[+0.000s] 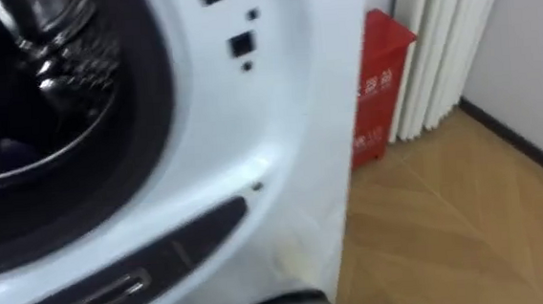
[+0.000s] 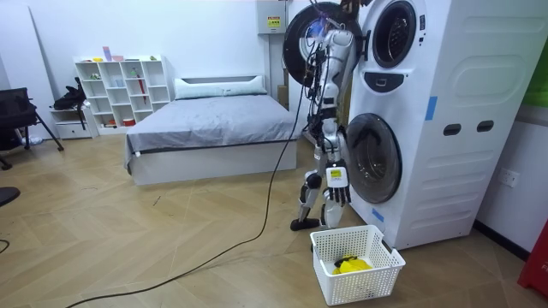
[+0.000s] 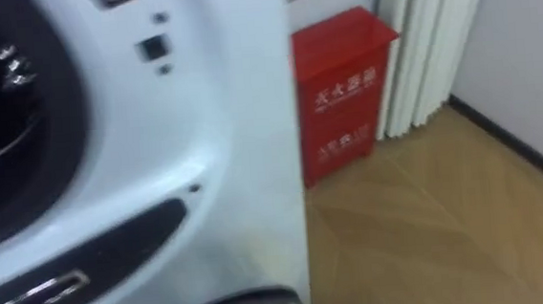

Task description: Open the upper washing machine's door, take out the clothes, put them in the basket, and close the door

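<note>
Left eye view: pressed close to the white washing machine, its front cut off at the left and bottom edges. Drum mouth sliced by the upper left corner and ringed by a dark seal. Metal ribs glinting inside, with dark patches low in the drum, impossible to say if cloth or shadow. Below, a dark panel with a chrome handle, cropped toward the lower edge. Past the machine's right edge, a red box half hidden behind it, a white pleated curtain just beside the box, and wood floor in front. Right eye view: same scene, with less of the drum mouth and more of the red box, its front marked with white lettering. Room view: robot upright, close against a stack of two white units, head up by the upper one. Upper round door swung open toward the room view's left, partly masked by the robot. Lower round door shut. Right hand, judged so by the body's stance, hanging straight down beside the thigh, just before the lower door, open. On the floor near the feet, a white basket holding a yellow heap, seemingly clothes though too small to be sure. Bed and white shelf well behind.
</note>
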Tool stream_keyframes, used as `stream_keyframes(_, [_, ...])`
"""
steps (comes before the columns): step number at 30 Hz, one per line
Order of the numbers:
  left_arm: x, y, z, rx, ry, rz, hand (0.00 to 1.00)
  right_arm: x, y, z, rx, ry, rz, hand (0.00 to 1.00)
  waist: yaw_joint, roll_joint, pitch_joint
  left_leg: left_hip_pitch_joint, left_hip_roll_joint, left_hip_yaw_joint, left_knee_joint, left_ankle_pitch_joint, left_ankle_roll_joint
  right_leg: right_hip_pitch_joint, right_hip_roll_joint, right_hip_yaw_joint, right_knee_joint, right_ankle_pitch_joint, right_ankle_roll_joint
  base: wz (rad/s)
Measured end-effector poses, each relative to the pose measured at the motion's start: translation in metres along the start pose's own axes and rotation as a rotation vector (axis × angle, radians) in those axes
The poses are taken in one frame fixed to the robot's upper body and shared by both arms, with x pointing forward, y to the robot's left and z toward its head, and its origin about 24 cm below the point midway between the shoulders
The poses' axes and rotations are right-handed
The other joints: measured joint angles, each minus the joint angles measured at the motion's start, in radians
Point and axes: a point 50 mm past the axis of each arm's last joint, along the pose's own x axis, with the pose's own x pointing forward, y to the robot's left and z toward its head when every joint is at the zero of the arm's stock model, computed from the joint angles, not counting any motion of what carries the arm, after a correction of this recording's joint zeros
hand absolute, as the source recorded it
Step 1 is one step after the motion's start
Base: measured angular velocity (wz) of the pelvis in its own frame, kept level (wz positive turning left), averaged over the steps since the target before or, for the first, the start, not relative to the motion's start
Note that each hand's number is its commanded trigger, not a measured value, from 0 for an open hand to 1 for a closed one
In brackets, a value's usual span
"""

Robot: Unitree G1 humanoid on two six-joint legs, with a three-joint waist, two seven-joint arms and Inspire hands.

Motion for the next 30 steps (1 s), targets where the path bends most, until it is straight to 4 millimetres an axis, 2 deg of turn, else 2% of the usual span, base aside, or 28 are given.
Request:
stream_keyframes(2, [-0.001, 0.000, -0.005, 0.007, 0.015, 0.002, 0.00, 0.000, 0.003, -0.003, -0.008, 0.016, 0.012, 0.00, 0.015, -0.012, -0.0021, 0.014, 0.008, -0.015, -0.004, -0.001, -0.001, 0.033, 0.000, -0.016, -0.031, 0.008, 0.001, 0.27])
stream_keyframes(3, [-0.003, 0.000, -0.012, 0.009, 0.031, 0.006, 0.00, 0.000, 0.004, -0.004, -0.005, 0.020, 0.014, 0.00, 0.025, -0.018, -0.0004, 0.027, 0.009, -0.023, -0.008, -0.001, -0.001, 0.054, 0.000, -0.025, -0.049, 0.013, 0.002, 0.22])
stream_keyframes(6, [-0.005, 0.003, -0.021, 0.016, 0.063, 0.034, 0.00, 0.001, 0.007, -0.008, -0.002, 0.042, 0.008, 0.00, 0.038, -0.023, 0.0021, 0.052, 0.010, -0.051, -0.019, -0.004, -0.006, 0.100, 0.003, -0.050, -0.095, 0.022, 0.004, 0.24])
stream_keyframes(11, [-0.008, 0.005, -0.034, 0.021, 0.105, 0.064, 0.00, 0.001, 0.009, -0.010, -0.003, 0.050, -0.040, 0.00, 0.074, -0.030, 0.0068, 0.077, 0.012, -0.061, -0.024, -0.005, -0.007, 0.139, 0.005, -0.055, -0.100, 0.021, 0.002, 0.07])
stream_keyframes(14, [-0.008, 0.009, -0.037, -0.028, 0.125, 0.106, 0.00, 0.002, 0.012, -0.011, 0.008, 0.052, -0.084, 0.00, 0.078, -0.032, 0.0099, 0.081, 0.012, -0.080, -0.024, -0.005, -0.007, 0.163, 0.004, -0.068, -0.116, 0.019, 0.003, 0.17])
stream_keyframes(22, [-0.013, 0.012, -0.055, -0.053, 0.204, 0.133, 0.00, 0.003, 0.017, -0.011, 0.018, 0.067, -0.118, 0.00, 0.098, -0.034, 0.0098, 0.110, 0.015, -0.122, -0.024, -0.011, -0.014, 0.205, 0.001, -0.106, -0.113, 0.000, 0.001, 0.17])
stream_keyframes(25, [-0.016, 0.013, -0.064, -0.031, 0.233, 0.141, 0.00, 0.003, 0.020, -0.012, 0.015, 0.077, -0.123, 0.00, 0.111, -0.037, 0.0086, 0.131, 0.024, -0.128, -0.022, -0.016, -0.022, 0.227, 0.004, -0.121, -0.110, -0.009, -0.005, 0.11])
stream_keyframes(26, [-0.018, 0.014, -0.071, -0.010, 0.254, 0.140, 0.00, 0.003, 0.020, -0.013, 0.015, 0.084, -0.124, 0.00, 0.113, -0.036, 0.0107, 0.143, 0.026, -0.127, -0.018, -0.019, -0.027, 0.245, 0.007, -0.125, -0.111, -0.015, -0.009, 0.09])
stream_keyframes(27, [-0.021, 0.013, -0.078, 0.020, 0.275, 0.135, 0.00, 0.003, 0.021, -0.015, 0.017, 0.090, -0.121, 0.00, 0.110, -0.037, 0.0067, 0.152, 0.029, -0.130, -0.011, -0.022, -0.032, 0.260, 0.008, -0.132, -0.110, -0.023, -0.011, 0.13])
stream_keyframes(30, [-0.022, 0.013, -0.081, 0.050, 0.294, 0.131, 0.00, 0.003, 0.023, -0.017, 0.026, 0.105, -0.115, 0.00, 0.110, -0.045, 0.0084, 0.158, 0.040, -0.130, 0.038, -0.043, -0.049, 0.265, 0.012, -0.137, -0.079, -0.058, -0.019, 0.19])
